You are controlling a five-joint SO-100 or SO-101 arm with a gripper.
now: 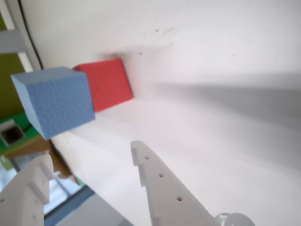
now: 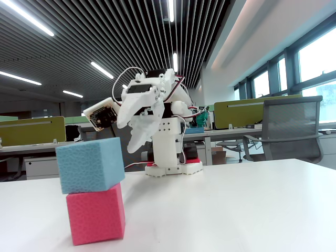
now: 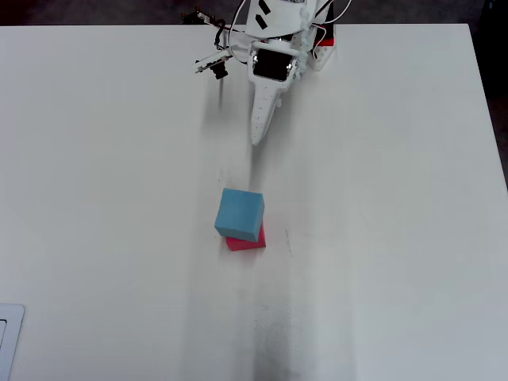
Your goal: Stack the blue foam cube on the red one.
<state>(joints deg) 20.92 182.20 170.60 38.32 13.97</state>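
Note:
The blue foam cube (image 2: 89, 164) sits on top of the red one (image 2: 96, 214), turned slightly and overhanging it a little. Both show in the overhead view, blue cube (image 3: 240, 213) above red cube (image 3: 248, 242), near the table's middle. In the wrist view the blue cube (image 1: 56, 101) is at the left with the red cube (image 1: 109, 84) behind it. My white gripper (image 1: 89, 155) is open and holds nothing. It hangs pulled back from the stack, close to the arm's base (image 3: 256, 139), well apart from both cubes (image 2: 134, 142).
The white table (image 3: 381, 238) is bare around the stack. The arm's base (image 2: 173, 168) stands at the far edge. A grey office chair (image 2: 291, 126) and desks lie beyond the table. A pale object (image 3: 8, 341) shows at the overhead view's bottom-left corner.

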